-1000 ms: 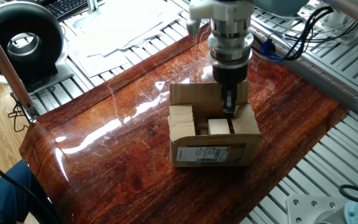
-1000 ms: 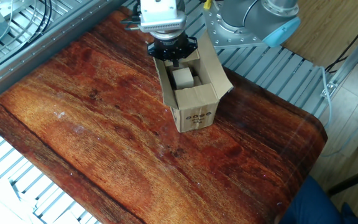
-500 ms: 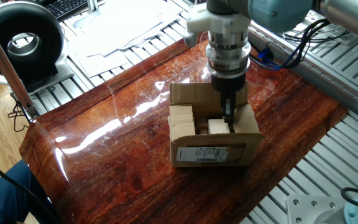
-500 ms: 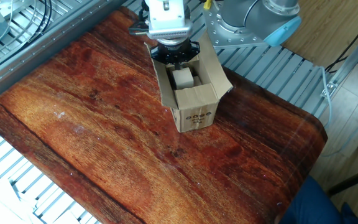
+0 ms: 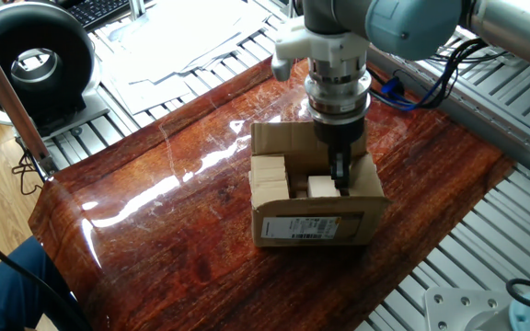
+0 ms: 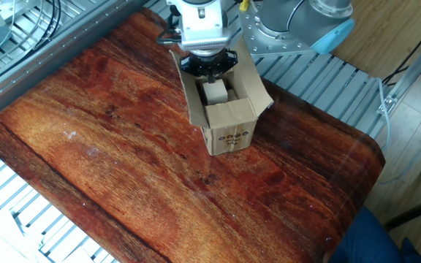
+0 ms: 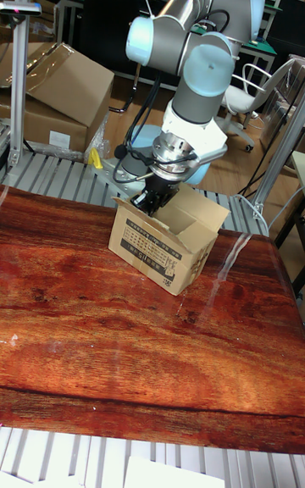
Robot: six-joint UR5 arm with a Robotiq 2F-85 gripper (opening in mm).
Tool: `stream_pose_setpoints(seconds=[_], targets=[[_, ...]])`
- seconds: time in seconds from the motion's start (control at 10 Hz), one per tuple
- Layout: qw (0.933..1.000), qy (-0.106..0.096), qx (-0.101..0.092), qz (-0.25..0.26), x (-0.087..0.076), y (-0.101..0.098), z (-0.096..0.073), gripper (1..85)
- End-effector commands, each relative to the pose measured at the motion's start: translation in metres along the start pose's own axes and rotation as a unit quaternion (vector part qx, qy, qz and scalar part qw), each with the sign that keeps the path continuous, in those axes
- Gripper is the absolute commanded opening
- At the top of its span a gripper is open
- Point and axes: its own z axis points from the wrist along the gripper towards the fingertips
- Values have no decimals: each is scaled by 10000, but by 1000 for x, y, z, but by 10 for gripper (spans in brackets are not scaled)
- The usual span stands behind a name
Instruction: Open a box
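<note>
Over wooden table, vertical gripper inside open box

Arm: folded at elbow, grey links with pale blue joint caps | Wrist: vertical, tool pointing straight down | Gripper: dark fingers lowered, tips partly hidden | Jaws: set close together; contact cannot be told | Cable: runs along forearm

Claw apparently slightly nearer the box's labelled side.
</note>
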Motion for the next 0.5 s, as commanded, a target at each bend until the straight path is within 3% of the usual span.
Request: stream_pose_setpoints(seconds=[0.0, 0.4], targets=[[9998, 99, -52, -142, 9, 1, -2, 10], [9992, 238, -185, -254, 23, 2, -10, 10]])
